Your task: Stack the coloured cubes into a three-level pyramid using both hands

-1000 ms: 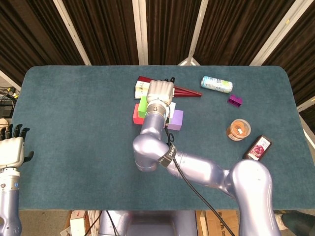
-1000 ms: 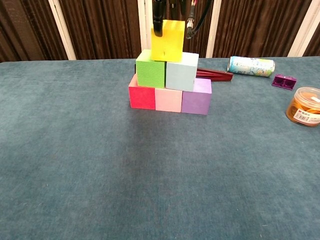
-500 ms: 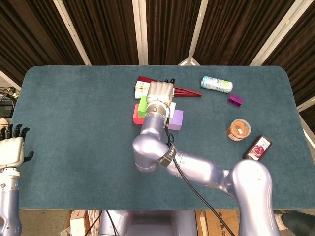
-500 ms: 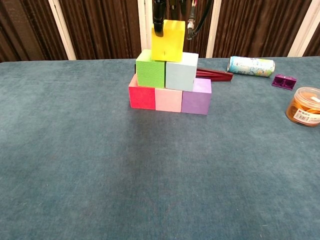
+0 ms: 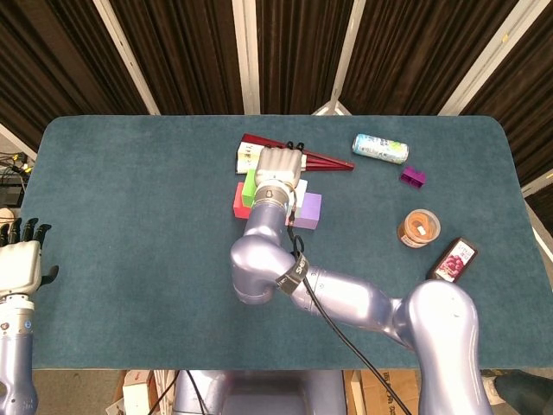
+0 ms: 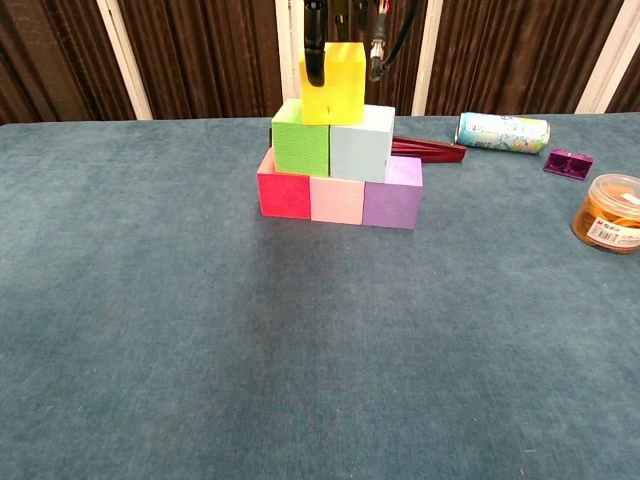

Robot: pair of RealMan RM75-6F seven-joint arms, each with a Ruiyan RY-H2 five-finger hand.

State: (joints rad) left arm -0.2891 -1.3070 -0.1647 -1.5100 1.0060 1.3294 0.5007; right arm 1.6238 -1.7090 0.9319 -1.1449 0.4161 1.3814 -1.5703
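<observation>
Right robot hand (image 5: pixel 279 162) reaches over the cube stack, fingers pointing down; chest view shows dark fingertips (image 6: pixel 314 55) on either side of the yellow cube (image 6: pixel 334 82), and it is letting go of that cube. The yellow cube sits on top, straddling the seam between the green cube (image 6: pixel 301 143) and the pale blue cube (image 6: pixel 362 148). Bottom row, left to right: red cube (image 6: pixel 284 190), pink cube (image 6: pixel 337 198), purple cube (image 6: pixel 393 198), all touching side by side on the teal surface (image 6: pixel 300 350). From the head view the right forearm covers most of the stack; only edges of the green, red and purple cubes show. Left robot hand (image 5: pixel 21 259) is at the far left edge, off the surface, well apart from the stack, fingers straight and holding nothing. Just behind the stack lie a dark red flat object (image 5: pixel 324 161) and a small white box (image 5: pixel 248 156). Further right: a can (image 6: pixel 503 132) on its side, a small purple piece (image 6: pixel 567 163), an orange-lidded jar (image 6: pixel 609 211), and a dark packet (image 5: pixel 454 259) near the surface's right edge.
</observation>
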